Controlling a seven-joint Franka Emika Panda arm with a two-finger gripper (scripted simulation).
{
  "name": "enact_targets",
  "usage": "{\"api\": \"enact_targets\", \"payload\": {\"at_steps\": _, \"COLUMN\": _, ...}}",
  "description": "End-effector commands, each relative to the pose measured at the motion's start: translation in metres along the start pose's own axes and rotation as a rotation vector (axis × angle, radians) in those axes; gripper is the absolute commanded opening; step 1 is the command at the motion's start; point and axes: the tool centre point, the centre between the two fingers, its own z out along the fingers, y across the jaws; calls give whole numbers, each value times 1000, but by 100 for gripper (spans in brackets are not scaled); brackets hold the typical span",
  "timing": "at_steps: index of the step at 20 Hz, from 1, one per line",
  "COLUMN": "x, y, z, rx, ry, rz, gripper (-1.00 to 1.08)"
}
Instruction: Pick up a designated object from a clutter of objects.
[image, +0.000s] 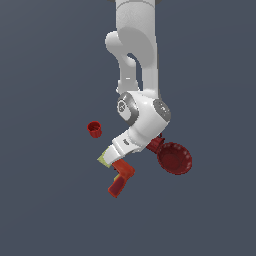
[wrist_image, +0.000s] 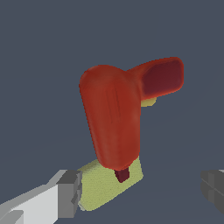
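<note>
The designated object, a red-orange L-shaped drill toy (image: 121, 178), lies on the dark floor just below the arm's white hand (image: 123, 144). The wrist view shows its thick body (wrist_image: 114, 120) with the angled handle (wrist_image: 161, 78) branching off. Its dark nose rests over the flat yellow-green rectangle (wrist_image: 105, 187). My gripper (wrist_image: 142, 190) is open. One grey finger (wrist_image: 70, 192) is beside the rectangle and the other finger (wrist_image: 213, 189) is far off to the side, with nothing held between them. The rest of the clutter lies around the hand in the exterior view.
A small red cup (image: 94, 129) stands alone toward the exterior view's left. The dark red bowl (image: 174, 158) sits on the right. A dark red mug (image: 155, 144) is partly hidden behind the wrist. The yellow-green rectangle (image: 104, 159) pokes out beside the hand.
</note>
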Motion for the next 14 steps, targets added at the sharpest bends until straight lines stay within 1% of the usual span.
{"api": "enact_targets", "payload": {"at_steps": 1, "x": 3, "y": -5, "z": 11, "rx": -21, "ry": 1, "rz": -47, "gripper": 108}}
{"api": "enact_targets", "payload": {"at_steps": 7, "x": 8, "y": -13, "z": 27, "rx": -47, "ry": 3, "rz": -118, "gripper": 108}}
{"api": "enact_targets", "payload": {"at_steps": 14, "x": 9, "y": -16, "z": 31, "rx": -51, "ry": 3, "rz": -133, "gripper": 108}}
